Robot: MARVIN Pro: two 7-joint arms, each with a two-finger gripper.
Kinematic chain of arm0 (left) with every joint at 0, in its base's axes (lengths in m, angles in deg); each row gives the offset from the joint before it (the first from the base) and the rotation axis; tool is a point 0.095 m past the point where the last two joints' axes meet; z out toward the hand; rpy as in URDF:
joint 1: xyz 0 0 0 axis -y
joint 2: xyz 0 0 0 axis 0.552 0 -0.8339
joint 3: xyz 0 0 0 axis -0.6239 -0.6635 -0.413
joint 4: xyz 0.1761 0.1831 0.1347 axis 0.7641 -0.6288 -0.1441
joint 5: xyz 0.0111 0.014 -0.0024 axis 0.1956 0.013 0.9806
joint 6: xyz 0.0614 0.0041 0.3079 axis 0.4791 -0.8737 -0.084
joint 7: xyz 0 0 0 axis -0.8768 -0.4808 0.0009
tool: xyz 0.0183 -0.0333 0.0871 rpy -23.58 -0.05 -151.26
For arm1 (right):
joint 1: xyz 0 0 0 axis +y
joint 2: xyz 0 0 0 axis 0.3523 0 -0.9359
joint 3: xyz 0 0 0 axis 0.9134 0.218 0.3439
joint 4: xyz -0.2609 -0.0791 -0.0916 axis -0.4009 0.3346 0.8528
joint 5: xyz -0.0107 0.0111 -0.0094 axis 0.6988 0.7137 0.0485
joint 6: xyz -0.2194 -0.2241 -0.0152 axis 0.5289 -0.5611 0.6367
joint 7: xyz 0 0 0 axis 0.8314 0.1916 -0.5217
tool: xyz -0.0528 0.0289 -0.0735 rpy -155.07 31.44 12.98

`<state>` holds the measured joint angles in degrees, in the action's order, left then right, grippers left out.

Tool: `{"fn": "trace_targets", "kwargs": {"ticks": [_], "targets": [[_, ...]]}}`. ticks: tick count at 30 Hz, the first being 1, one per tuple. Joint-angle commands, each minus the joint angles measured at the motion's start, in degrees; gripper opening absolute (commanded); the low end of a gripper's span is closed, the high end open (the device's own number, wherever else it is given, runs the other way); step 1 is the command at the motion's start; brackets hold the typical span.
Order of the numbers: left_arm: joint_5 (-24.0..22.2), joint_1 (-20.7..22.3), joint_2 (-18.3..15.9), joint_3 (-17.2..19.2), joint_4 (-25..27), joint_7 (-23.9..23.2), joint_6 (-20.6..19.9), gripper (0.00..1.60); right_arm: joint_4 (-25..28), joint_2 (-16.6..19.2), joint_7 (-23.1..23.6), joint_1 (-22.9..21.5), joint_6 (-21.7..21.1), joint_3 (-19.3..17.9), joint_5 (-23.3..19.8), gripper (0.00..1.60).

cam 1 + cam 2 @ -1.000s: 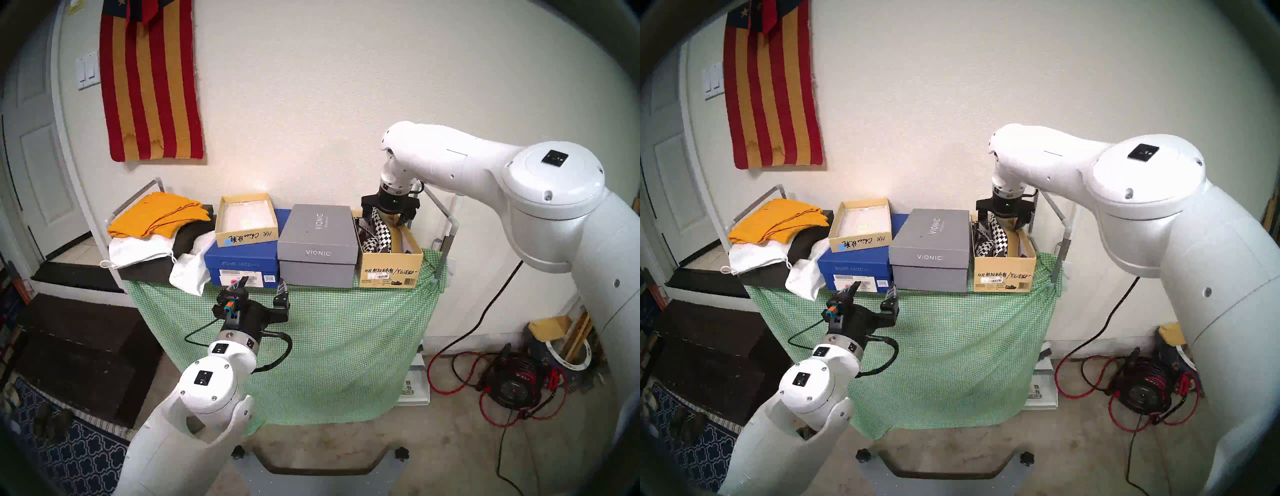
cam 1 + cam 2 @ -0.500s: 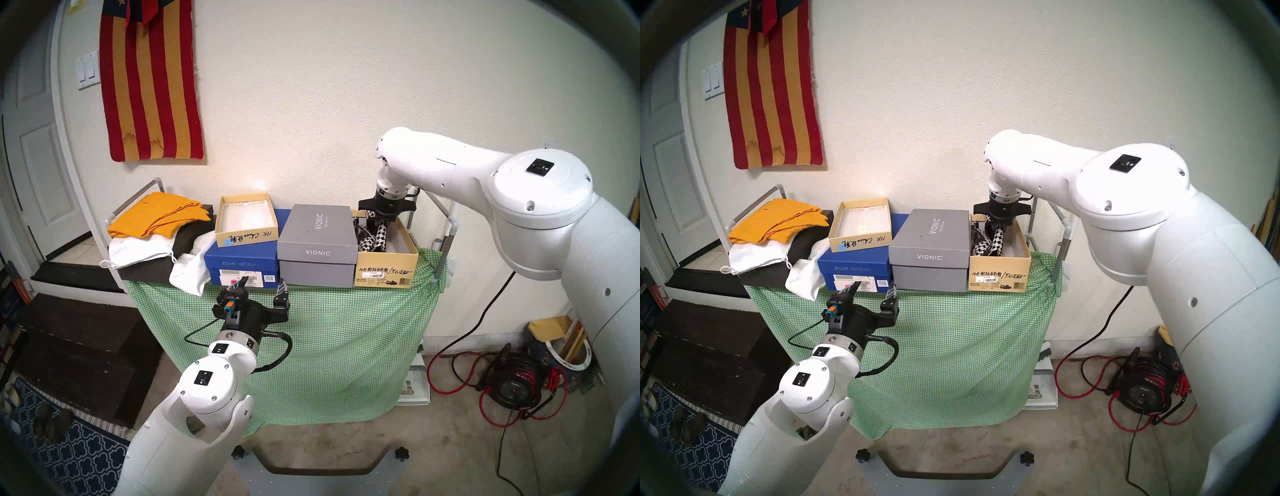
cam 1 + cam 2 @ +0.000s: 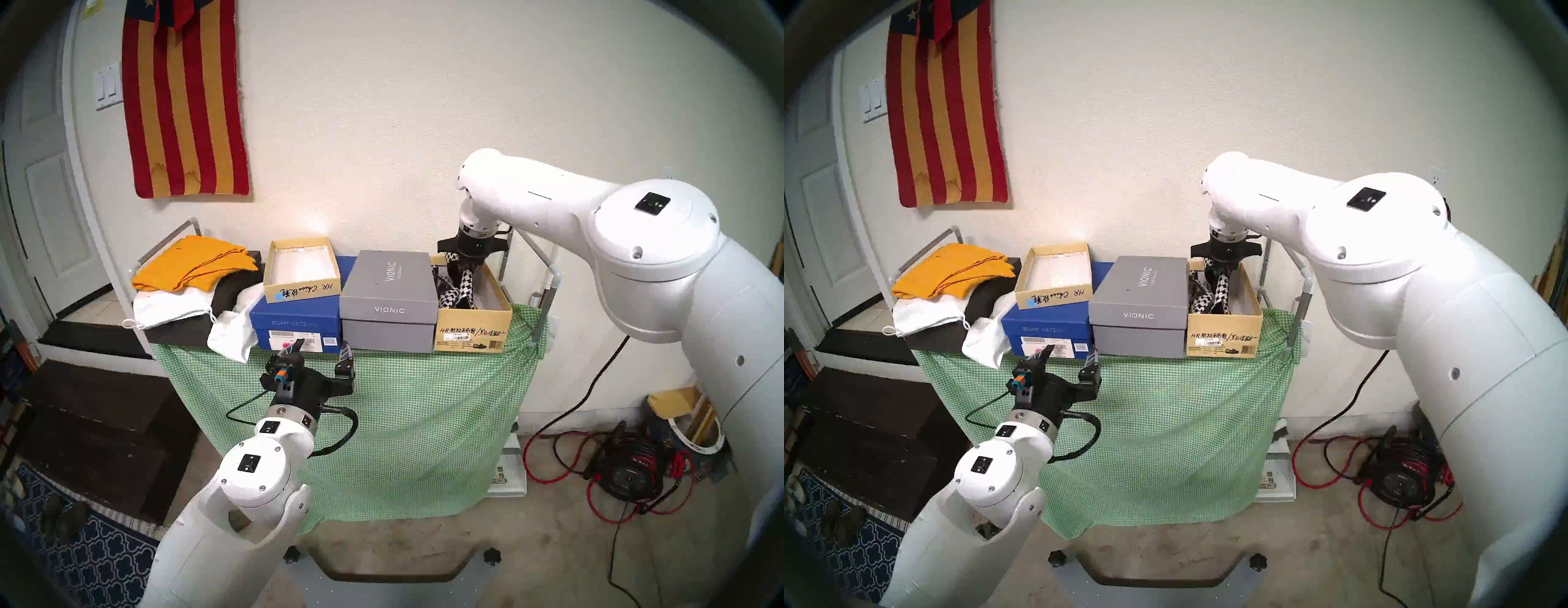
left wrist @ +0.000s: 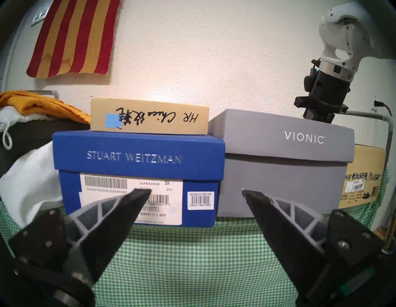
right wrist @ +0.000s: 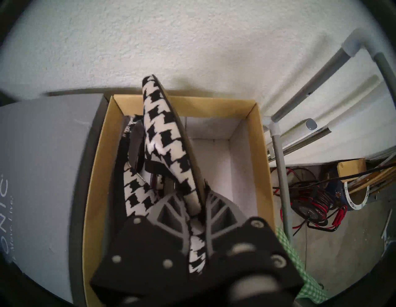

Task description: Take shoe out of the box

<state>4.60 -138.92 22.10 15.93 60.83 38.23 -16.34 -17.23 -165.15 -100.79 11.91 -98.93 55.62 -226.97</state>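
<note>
The box [image 3: 473,329], tan cardboard with no lid and white inside, stands at the table's right end. Two black-and-white houndstooth shoes lie in its left half. My right gripper [image 5: 194,190] reaches down into the box and is shut on the heel end of one shoe [image 5: 165,139], which tilts up with its toe above the far rim [image 5: 260,139]. The other shoe [image 5: 137,193] lies beneath it against the left wall. In the head view, the right gripper [image 3: 464,265] sits over the box's back half. My left gripper [image 3: 320,348] hangs open and empty before the table's front edge.
A grey VIONIC box [image 3: 388,293] touches the tan box's left side. Further left, a blue box [image 3: 295,325] carries a small tan box [image 3: 301,271]. Yellow cloth [image 3: 195,263] and white bags lie at the left end. A grey pipe frame [image 3: 547,276] rises right of the box.
My right gripper went from open around the shoe to shut on it. It shifted slightly left, tipping the shoe more upright. The left arm stayed still.
</note>
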Motion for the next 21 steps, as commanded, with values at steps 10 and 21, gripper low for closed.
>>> {"fn": "trace_targets", "kwargs": {"ticks": [10,21], "targets": [[0.0,0.0,0.0,0.0,0.0,0.0,0.0,1.60,-3.1,-1.8,3.3,-5.2,0.1,0.6,2.9,0.00],[0.0,0.0,0.0,0.0,0.0,0.0,0.0,1.60,-4.1,-3.6,5.0,-6.9,0.1,1.1,4.9,0.00]]}}
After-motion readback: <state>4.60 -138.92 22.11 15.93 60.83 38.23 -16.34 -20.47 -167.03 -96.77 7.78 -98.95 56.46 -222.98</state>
